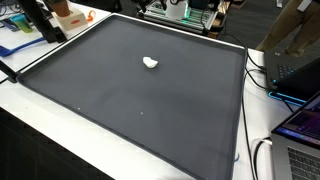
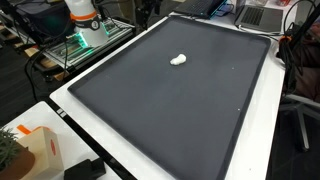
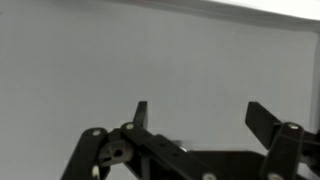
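Gripper: the gripper [image 3: 198, 110] enters the wrist view from 6 o'clock, jaws spread wide with nothing between them.
Fingers: the two dark fingers [image 3: 262, 118] stand well apart, one at 7 o'clock and one at 4 o'clock of the view.
Facing: a plain pale surface [image 3: 110, 60] fills the wrist view beyond the fingertips.
Gripper in exterior views: visible near the top edge.
White lump: a small white lump [image 1: 151, 63] [image 2: 178, 59] lies alone on the dark mat, toward 12 o'clock from the mat's middle in both exterior views.
Dark mat: the dark mat [image 1: 120, 110] [image 2: 150, 120] is large and covers most of the white table [image 1: 30, 130].
Robot base: the robot base [image 2: 85, 20] stands beyond the mat at 10 o'clock in an exterior view.
Laptop: a laptop [image 1: 303, 125] sits off the mat at 4 o'clock in an exterior view.
Box: an orange-and-white box [image 2: 40, 150] rests at 8 o'clock in an exterior view.
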Robot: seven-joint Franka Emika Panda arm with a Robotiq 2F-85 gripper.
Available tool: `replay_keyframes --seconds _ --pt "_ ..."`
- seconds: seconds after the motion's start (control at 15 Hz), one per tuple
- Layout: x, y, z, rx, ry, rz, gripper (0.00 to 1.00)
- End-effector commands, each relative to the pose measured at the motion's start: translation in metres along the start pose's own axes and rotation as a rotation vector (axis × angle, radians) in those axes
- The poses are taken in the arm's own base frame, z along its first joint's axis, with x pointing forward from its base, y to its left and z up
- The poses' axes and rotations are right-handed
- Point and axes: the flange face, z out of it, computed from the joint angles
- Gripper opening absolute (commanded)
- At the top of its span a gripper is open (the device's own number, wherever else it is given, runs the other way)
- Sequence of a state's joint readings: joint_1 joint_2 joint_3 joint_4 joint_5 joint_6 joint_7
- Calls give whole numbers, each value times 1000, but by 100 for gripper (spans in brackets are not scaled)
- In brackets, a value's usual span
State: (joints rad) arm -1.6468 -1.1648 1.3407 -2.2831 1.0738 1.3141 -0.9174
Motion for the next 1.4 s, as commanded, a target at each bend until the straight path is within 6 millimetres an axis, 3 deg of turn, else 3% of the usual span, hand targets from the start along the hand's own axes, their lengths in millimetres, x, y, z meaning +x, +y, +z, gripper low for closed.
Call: replay_keyframes --seconds 0.0,0.47,0.53,0.6,0.87,1.07,1.2,1.33 --pt "4 0 -6 -47 25 -13 100" --pt "5 -1 -10 -44 35 -21 100" --pt "6 -3 -10 -23 28 -92 100" --pt "7 -3 -16 -31 41 -141 100" --pt "-3 16 -74 -108 30 -353 100" --pt "-10 19 -113 -39 171 -339 100" --pt "-17 19 -121 52 205 -268 100" --pt "-23 5 -126 146 234 -214 100"
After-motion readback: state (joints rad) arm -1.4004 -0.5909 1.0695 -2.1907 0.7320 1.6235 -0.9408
